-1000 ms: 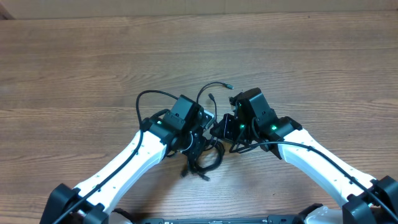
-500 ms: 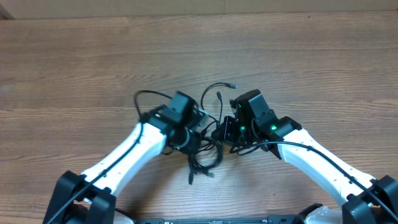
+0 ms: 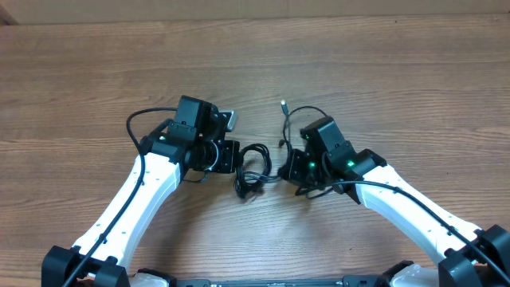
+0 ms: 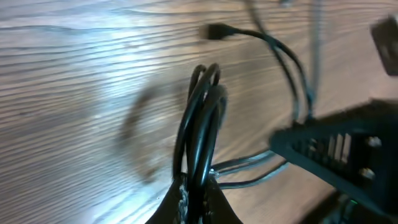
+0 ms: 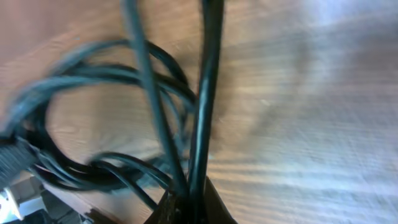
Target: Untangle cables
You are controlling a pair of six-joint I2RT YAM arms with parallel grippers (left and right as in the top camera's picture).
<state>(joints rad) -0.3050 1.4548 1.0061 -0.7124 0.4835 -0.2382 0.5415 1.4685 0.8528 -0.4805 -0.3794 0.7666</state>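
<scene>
The thin black cables (image 3: 253, 169) hang in a small tangle of loops above the wooden table between my two grippers. One plug end (image 3: 283, 104) sticks up toward the far side. My left gripper (image 3: 229, 157) is shut on a bundle of cable strands (image 4: 200, 124), seen looping away in the left wrist view, with a plug tip (image 4: 214, 31) beyond. My right gripper (image 3: 288, 166) is shut on cable strands (image 5: 202, 93) that run up from its jaws (image 5: 189, 202), with loops (image 5: 99, 118) to the left.
The wooden table (image 3: 398, 88) stretches on all sides. The arms' own thicker black cables arc over the left wrist (image 3: 147, 119) and the right wrist (image 3: 315, 112). The right arm's body shows at the right of the left wrist view (image 4: 339, 146).
My left gripper has moved left and away from the right one, drawing the cable tangle out between them. The right gripper has stayed about where it was.
</scene>
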